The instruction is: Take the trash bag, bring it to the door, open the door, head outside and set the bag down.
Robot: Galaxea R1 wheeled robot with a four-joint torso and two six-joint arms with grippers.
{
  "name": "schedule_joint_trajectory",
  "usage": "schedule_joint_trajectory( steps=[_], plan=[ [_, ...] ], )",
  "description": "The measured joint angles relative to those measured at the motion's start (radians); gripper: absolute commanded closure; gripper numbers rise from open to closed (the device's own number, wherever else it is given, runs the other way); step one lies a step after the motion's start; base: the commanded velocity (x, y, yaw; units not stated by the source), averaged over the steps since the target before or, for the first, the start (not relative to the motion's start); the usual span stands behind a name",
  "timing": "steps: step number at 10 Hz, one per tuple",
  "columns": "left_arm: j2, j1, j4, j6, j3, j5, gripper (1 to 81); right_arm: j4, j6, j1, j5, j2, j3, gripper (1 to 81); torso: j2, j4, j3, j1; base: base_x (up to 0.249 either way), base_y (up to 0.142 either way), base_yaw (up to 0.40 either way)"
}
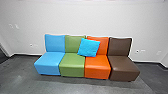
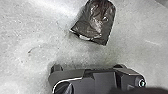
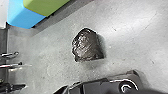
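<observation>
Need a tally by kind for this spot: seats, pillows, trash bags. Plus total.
Seats: 4 (blue, green, orange, brown)
Pillow: 1
Trash bag: 1, seen in both wrist views
Total: 6

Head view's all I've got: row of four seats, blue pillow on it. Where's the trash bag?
Observer: Right wrist view has the trash bag on the grey floor.

Operator: Up against the seats?

Observer: No, bare floor separates it from the blue seat and the green seat.

Operator: Touching our base?

Observer: No, in the left wrist view there's a strip of floor between it and the robot's dark plate.
</observation>
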Motion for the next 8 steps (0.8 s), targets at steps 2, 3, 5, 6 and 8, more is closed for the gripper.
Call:
schedule_joint_trajectory(
  steps=[2, 3, 5, 6, 8],
  plan=[
    [0.064, -0.042, -0.002, 0.0, -0.074, 0.043, 1.0, 0.004, 0.0, -0.001, -0.003, -0.038, -0.002, 1.0, -0.075, 0.0, 0.0, 0.047, 0.0, 0.0, 0.0],
    [0.093, -0.066, -0.002, 0.0, -0.099, 0.068, 1.0, 0.004, 0.0, -0.001, -0.002, -0.057, 0.0, 1.0, -0.109, 0.0, -0.003, 0.068, 0.0, 0.0, 0.0],
    [0.123, -0.126, -0.004, -0.001, -0.128, 0.093, 1.0, 0.005, 0.0, -0.01, -0.003, -0.086, 0.02, 1.0, -0.166, 0.0, -0.042, 0.103, 0.0, 0.0, 0.0],
    [0.129, -0.144, -0.004, -0.004, -0.137, 0.116, 1.0, 0.006, 0.0, -0.011, -0.003, -0.086, 0.026, 1.0, -0.196, 0.0, -0.075, 0.122, 0.0, 0.0, 0.0],
    [0.148, -0.177, -0.004, -0.006, -0.141, 0.154, 1.0, 0.007, 0.0, -0.009, 0.0, -0.085, 0.029, 1.0, -0.263, 0.0, -0.14, 0.165, 0.0, 0.0, 0.0]
  ],
)
